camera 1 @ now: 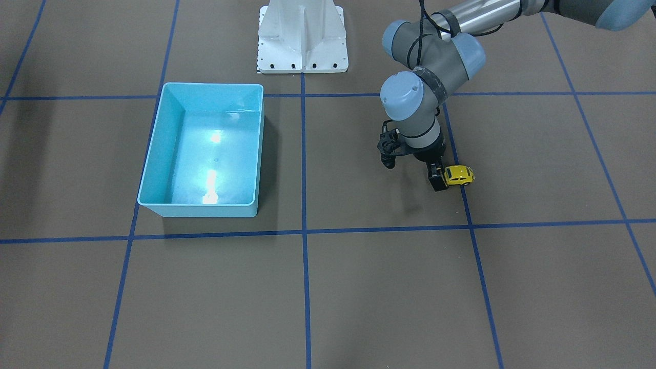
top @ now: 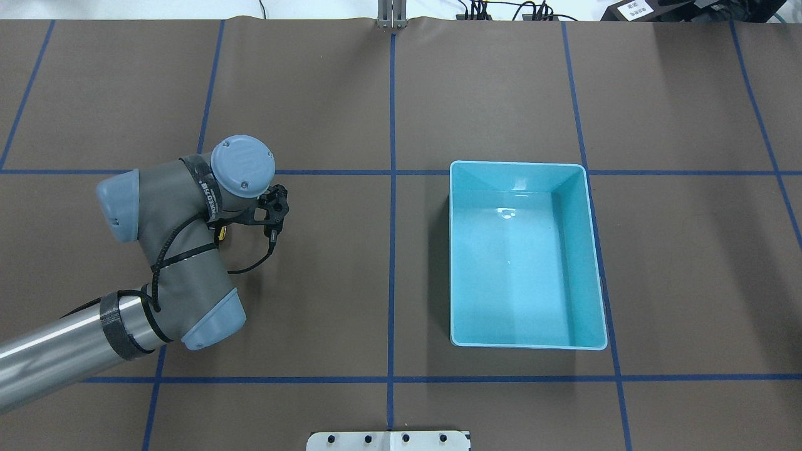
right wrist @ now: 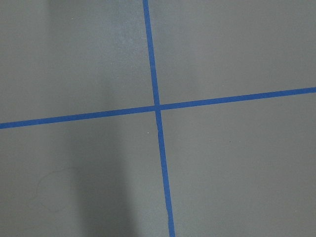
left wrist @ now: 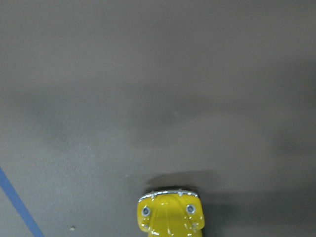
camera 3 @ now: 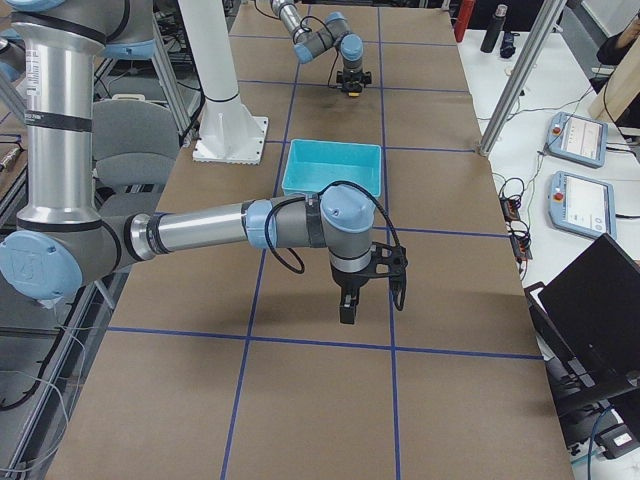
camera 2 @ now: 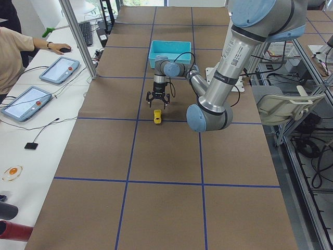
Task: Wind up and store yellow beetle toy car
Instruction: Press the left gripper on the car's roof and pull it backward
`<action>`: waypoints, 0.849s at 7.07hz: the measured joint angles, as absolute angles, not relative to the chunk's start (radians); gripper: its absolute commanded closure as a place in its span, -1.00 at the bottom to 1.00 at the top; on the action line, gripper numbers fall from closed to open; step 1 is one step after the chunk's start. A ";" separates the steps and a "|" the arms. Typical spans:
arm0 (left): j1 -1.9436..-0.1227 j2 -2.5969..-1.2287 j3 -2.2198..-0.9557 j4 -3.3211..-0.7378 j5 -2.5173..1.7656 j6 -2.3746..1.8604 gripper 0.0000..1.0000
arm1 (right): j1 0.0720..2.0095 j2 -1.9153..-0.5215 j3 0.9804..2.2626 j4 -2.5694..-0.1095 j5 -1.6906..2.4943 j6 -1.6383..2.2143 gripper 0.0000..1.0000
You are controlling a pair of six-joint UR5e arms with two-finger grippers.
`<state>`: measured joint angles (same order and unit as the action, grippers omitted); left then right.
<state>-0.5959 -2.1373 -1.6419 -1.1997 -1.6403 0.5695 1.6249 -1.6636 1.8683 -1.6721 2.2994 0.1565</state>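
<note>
The yellow beetle toy car [camera 1: 459, 175] stands on the brown table on its wheels. It also shows in the exterior left view [camera 2: 157, 117] and at the bottom edge of the left wrist view [left wrist: 169, 217], nose pointing away. My left gripper [camera 1: 437, 180] is low over the table right beside the car's end. It is not around the car and looks open and empty. From overhead only a sliver of the car [top: 220, 233] shows under the left wrist. My right gripper [camera 3: 347, 312] hangs over bare table, away from the car. I cannot tell whether it is open or shut.
The turquoise bin [camera 1: 152, 148] is empty. It stands across the centre line from the car, on the robot's right side [top: 450, 250]. The white robot base [camera 1: 302, 46] is at the table's edge. Blue tape lines cross the table. An operator [camera 2: 15, 57] sits at a side desk.
</note>
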 measured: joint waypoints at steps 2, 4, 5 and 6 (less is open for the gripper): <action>-0.612 -2.138 -1.620 -1.206 -1.705 0.552 -0.98 | 1.625 -1.664 1.868 -1.672 2.299 0.156 -1.00; -0.617 -2.138 -1.607 -1.212 -1.759 0.552 -0.96 | 1.625 -1.665 1.870 -1.672 2.299 0.156 -1.00; -0.617 -2.137 -1.595 -1.227 -1.767 0.554 -0.96 | 1.625 -1.666 1.872 -1.672 2.299 0.156 -1.00; -0.617 -2.137 -1.580 -1.250 -1.768 0.557 -0.95 | 1.625 -1.666 1.875 -1.672 2.299 0.156 -1.00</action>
